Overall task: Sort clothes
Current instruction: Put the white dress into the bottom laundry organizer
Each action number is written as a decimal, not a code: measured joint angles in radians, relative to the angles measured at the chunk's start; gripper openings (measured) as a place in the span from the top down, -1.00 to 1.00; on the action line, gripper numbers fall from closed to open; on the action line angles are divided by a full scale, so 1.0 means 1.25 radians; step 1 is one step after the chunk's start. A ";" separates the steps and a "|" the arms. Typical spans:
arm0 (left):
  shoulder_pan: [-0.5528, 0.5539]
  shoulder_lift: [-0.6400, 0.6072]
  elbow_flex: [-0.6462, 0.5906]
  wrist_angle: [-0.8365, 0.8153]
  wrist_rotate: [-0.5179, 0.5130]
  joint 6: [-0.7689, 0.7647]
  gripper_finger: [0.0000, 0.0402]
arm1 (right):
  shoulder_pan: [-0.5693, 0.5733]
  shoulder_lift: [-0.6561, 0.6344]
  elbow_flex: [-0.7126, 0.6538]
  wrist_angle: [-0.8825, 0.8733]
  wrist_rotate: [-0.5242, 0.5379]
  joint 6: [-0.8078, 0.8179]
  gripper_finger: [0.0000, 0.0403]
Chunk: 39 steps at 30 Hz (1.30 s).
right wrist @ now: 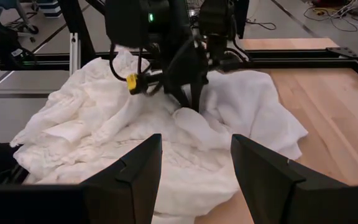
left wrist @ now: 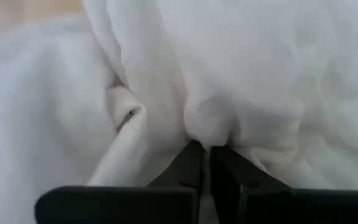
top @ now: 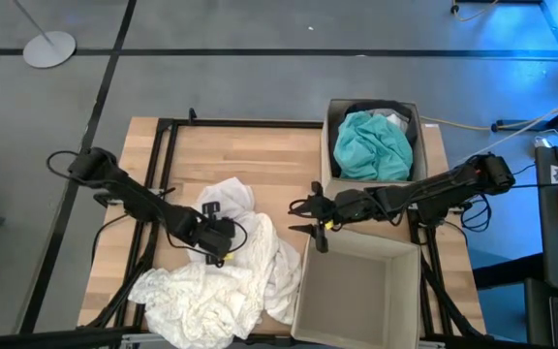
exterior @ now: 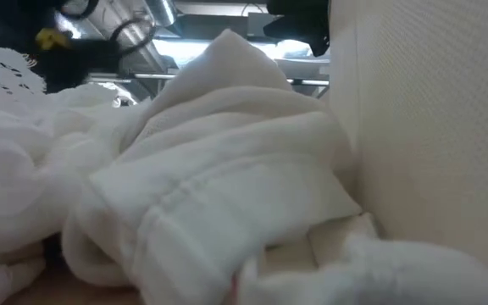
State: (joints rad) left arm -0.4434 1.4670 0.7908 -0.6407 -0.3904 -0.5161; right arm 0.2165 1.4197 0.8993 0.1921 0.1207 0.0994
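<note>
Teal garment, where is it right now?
In the high view the teal garment lies bunched in the far cardboard box on the table's right side, just beyond the right gripper and apart from the white clothes pile.

Your colour inventory, high view: white clothes [top: 216, 276], plain, one piece with a lacy openwork pattern, heaped lower left of centre. Teal garment [top: 371, 145], plain, in the upper box [top: 329, 145] right of centre; that box is tan with a dark garment inside, around the teal one. Lower box [top: 356, 291], pale cream-grey. Bench [top: 260, 160], light blond wood with visible grain, framed in black. Both arms are black, with yellow tags. You see grey floor around it.
</note>
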 joint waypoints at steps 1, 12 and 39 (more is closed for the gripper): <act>0.001 -0.012 0.009 -0.002 -0.011 -0.002 0.93 | 0.000 0.000 0.000 0.000 0.001 0.000 0.02; -0.021 -0.260 0.111 0.007 -0.170 0.136 0.98 | -0.001 0.000 0.000 0.040 0.001 -0.009 0.02; 0.030 -0.385 0.113 0.190 -0.173 0.332 0.99 | -0.044 0.231 0.108 0.305 0.071 -0.132 0.02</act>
State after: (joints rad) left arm -0.4057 0.9863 0.9318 -0.4031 -0.6061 -0.1009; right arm 0.1612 1.7087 1.0346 0.5729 0.2098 -0.0652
